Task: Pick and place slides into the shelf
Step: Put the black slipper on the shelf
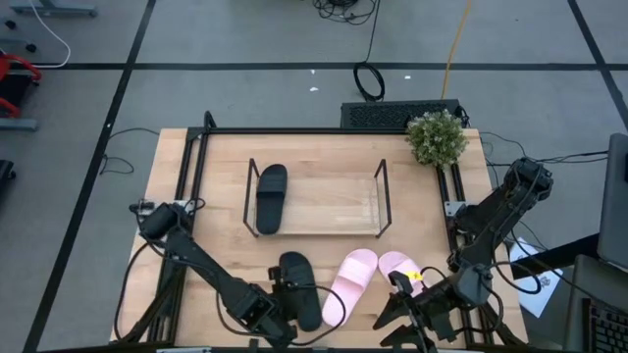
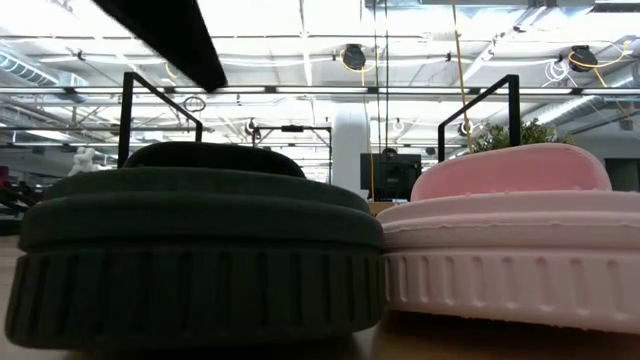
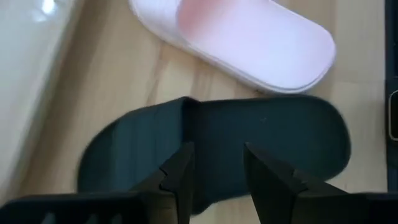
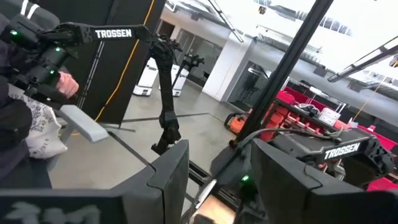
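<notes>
Below, the left gripper (image 3: 214, 174) hangs released over the black slide (image 1: 299, 287) at the table's (image 1: 196, 176) near edge; the right gripper (image 1: 410, 316), parted, is partly cut off. Another black slide (image 1: 271, 198) lies in the shelf (image 1: 382, 199).

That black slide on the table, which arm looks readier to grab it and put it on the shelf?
Left, probably. The left gripper hangs open right over the loose black slide, while the right gripper sits beside the pink slides, pointing off into the room.
</notes>
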Robot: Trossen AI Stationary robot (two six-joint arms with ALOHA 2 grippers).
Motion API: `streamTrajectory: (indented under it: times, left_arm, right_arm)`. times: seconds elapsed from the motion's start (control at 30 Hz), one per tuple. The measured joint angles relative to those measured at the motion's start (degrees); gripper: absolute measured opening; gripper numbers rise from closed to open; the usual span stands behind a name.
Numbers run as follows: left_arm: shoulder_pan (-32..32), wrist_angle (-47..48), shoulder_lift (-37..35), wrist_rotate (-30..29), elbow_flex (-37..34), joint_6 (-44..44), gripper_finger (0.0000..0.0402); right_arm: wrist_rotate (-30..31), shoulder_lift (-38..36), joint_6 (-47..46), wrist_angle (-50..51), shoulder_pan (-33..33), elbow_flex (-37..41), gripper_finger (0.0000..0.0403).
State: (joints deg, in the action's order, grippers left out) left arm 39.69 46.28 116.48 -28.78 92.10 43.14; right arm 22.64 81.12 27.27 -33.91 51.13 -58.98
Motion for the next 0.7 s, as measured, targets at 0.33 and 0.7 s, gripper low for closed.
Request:
streamTrajectory:
  times: [0.33, 0.7]
  left_arm:
    - [-0.9, 4.6, 2.3, -2.4, 0.0, 5.0, 0.0133]
    - [-0.6, 5.3, 2.3, -3.1, 0.0, 5.7, 0.0133]
  right_arm:
    - [0.0, 0.0, 0.0, 0.8, 0.0, 0.0, 0.0164]
    - [0.0, 0.0, 0.4, 1.0, 0.0, 0.0, 0.0164]
